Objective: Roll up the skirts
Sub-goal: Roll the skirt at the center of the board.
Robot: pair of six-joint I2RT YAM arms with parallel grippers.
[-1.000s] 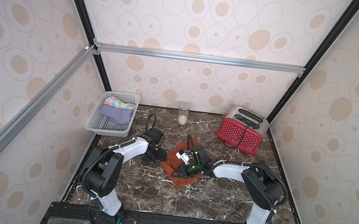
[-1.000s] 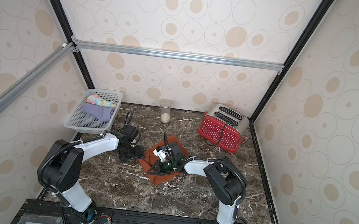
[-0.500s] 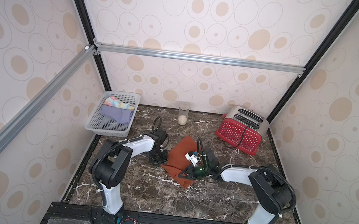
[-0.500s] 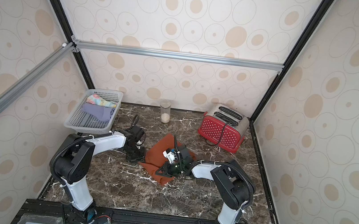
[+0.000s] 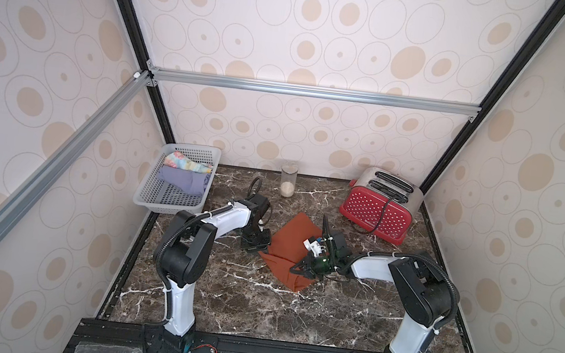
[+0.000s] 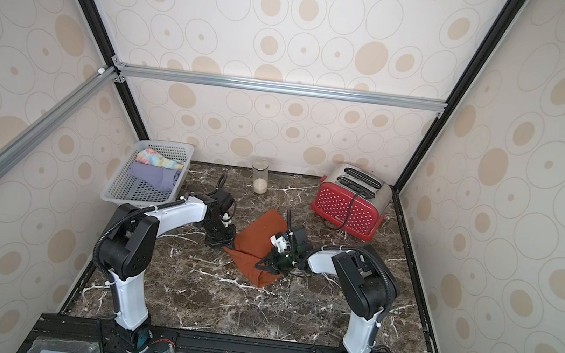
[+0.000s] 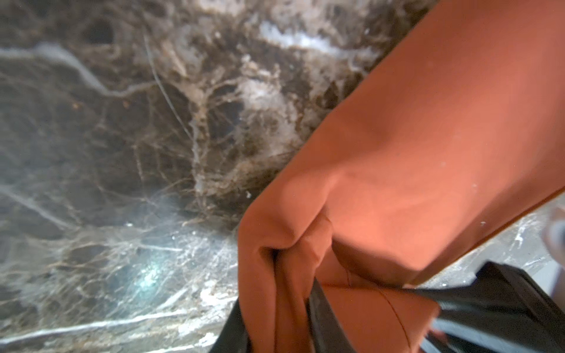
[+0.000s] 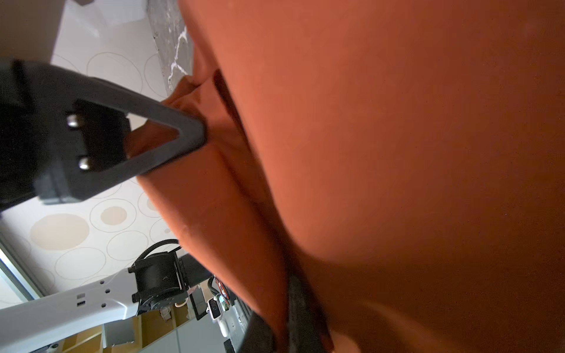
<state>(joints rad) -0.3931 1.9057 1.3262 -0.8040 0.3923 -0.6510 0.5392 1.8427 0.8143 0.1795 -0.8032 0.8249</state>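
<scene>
Now, left fingers point(image 7: 324, 318) pinching rust-orange skirt point(image 5: 288, 248) edge, right fingers point(image 8: 301, 305) clamped on same skirt, red toaster point(image 5: 375, 211) lettering unreadable

Enclosure seen from above, in both top views. Walls point(image 5: 326, 43): pale paper printed with beige ovals inside thin rings, on three sides. Black posts point(image 5: 126, 4) rise at the rear corners. A silver aluminium rail point(image 5: 313, 91) spans between them, and a second rail point(image 5: 34, 183) runs forward along the left-hand wall. Counter point(image 5: 257, 310): dark brown marble with white veins, evenly lit. Near the back wall stand a clear jar point(image 5: 287, 184) and a red toaster point(image 5: 377, 209), well apart.
</scene>
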